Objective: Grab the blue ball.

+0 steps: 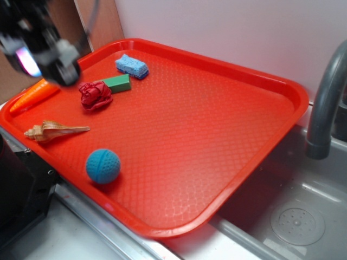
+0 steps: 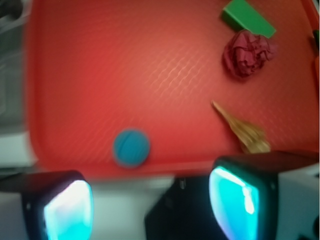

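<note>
The blue ball [image 1: 103, 166] lies on the red tray [image 1: 217, 135] near its front left edge. In the wrist view the blue ball [image 2: 131, 147] sits just inside the tray's near rim, ahead of and between the fingers. My gripper [image 1: 51, 54] hovers blurred high over the tray's front left edge, near the ball. Through the wrist camera the gripper [image 2: 150, 207] stands open, its two glowing turquoise pads wide apart with nothing between them.
On the tray lie a tan seashell [image 1: 53, 130], a crumpled red cloth [image 1: 95, 96], a green block [image 1: 119, 83], a light-blue sponge [image 1: 132, 65] and an orange carrot [image 1: 33, 95]. A grey faucet [image 1: 325, 103] and sink [image 1: 293, 216] stand to the right.
</note>
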Available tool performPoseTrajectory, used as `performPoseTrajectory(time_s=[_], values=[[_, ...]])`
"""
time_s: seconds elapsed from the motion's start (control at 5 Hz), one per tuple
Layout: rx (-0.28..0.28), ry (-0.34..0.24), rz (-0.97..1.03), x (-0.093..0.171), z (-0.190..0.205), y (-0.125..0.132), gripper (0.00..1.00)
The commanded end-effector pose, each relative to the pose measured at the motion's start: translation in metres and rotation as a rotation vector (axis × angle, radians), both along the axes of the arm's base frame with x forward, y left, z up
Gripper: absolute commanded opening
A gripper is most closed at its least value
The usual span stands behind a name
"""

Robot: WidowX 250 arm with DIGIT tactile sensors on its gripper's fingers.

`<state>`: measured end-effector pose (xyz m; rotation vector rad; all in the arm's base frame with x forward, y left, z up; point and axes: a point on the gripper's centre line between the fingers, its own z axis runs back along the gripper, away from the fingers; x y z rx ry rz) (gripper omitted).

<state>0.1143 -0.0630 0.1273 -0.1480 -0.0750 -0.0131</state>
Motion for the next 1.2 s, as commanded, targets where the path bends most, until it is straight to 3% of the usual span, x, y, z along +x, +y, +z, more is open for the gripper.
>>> performPoseTrajectory(time_s=[0.0,0.4,0.6,1.0], values=[[0.083,0.013,-0.075,0.014,-0.073,-0.011,1.00],[0.053,0.060,-0.096,0.008,-0.102,-0.013,1.00],[0.022,0.048,-0.068,0.007,-0.105,-0.023,0.00],[0.081,0.053,-0.070,0.019,-0.072,-0.008,0.00]])
